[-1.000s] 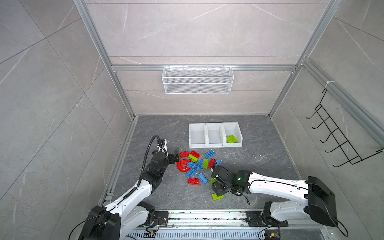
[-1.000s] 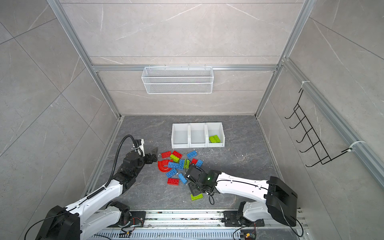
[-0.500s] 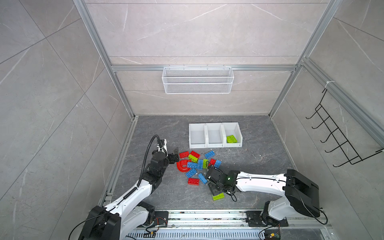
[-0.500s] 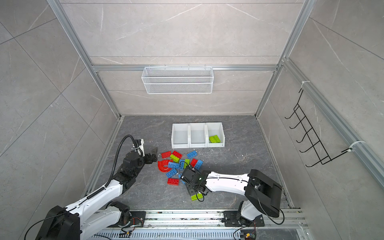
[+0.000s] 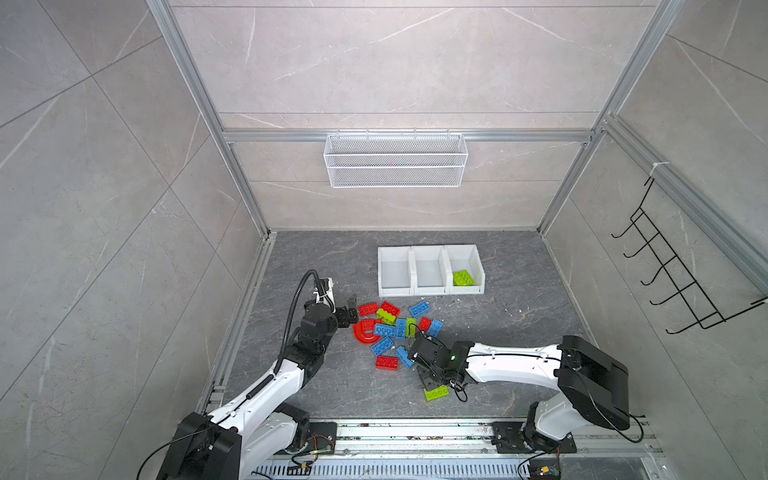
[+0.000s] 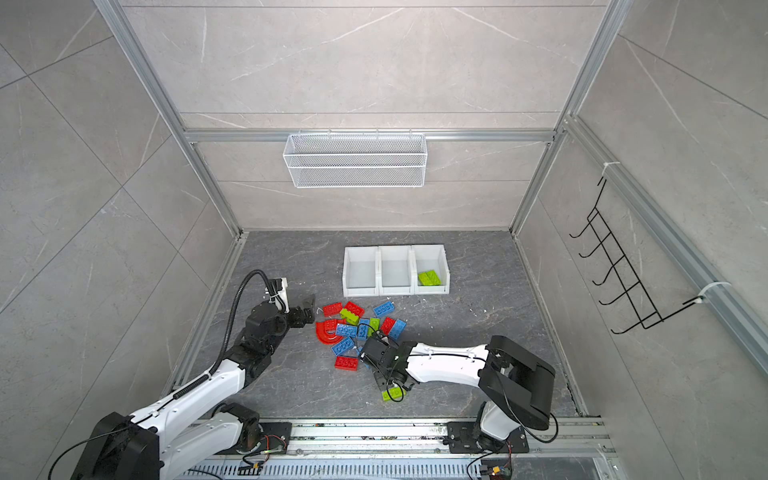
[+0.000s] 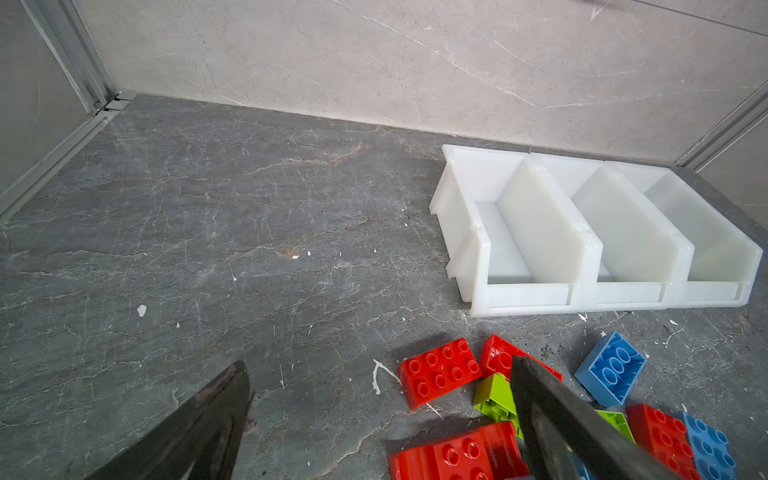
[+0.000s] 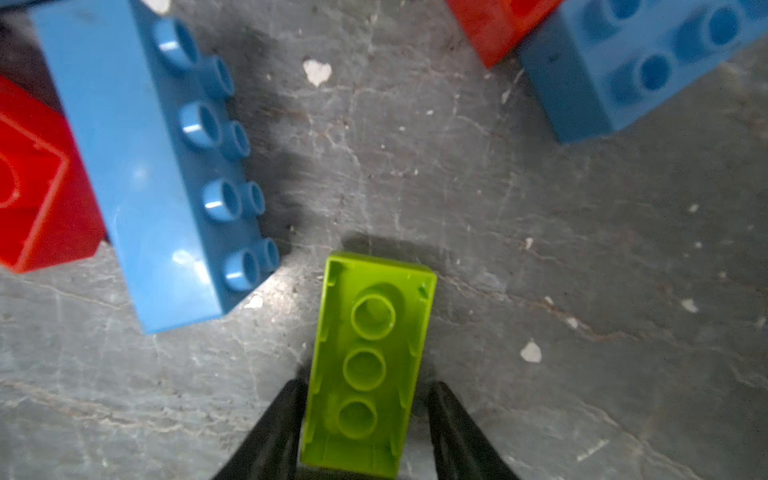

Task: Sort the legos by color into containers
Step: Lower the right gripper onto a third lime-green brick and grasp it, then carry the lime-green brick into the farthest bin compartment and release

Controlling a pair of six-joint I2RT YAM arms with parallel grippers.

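Lime-green brick (image 8: 370, 353), hollow underside up, between right tool's (image 8: 369, 383) parted jaws.

The left gripper (image 7: 379, 362) hung with its dark fingers (image 7: 552, 415) spread wide above the grey table (image 7: 208, 228). Beside one finger, a red brick (image 7: 438, 372), a lime green brick (image 7: 494, 399) and a blue brick (image 7: 611, 368) lay close together. Farther off, the containers (image 7: 540, 224) stood in a row near the back wall (image 7: 374, 54).

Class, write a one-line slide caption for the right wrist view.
Right gripper straddles an upturned green brick beside a blue brick.
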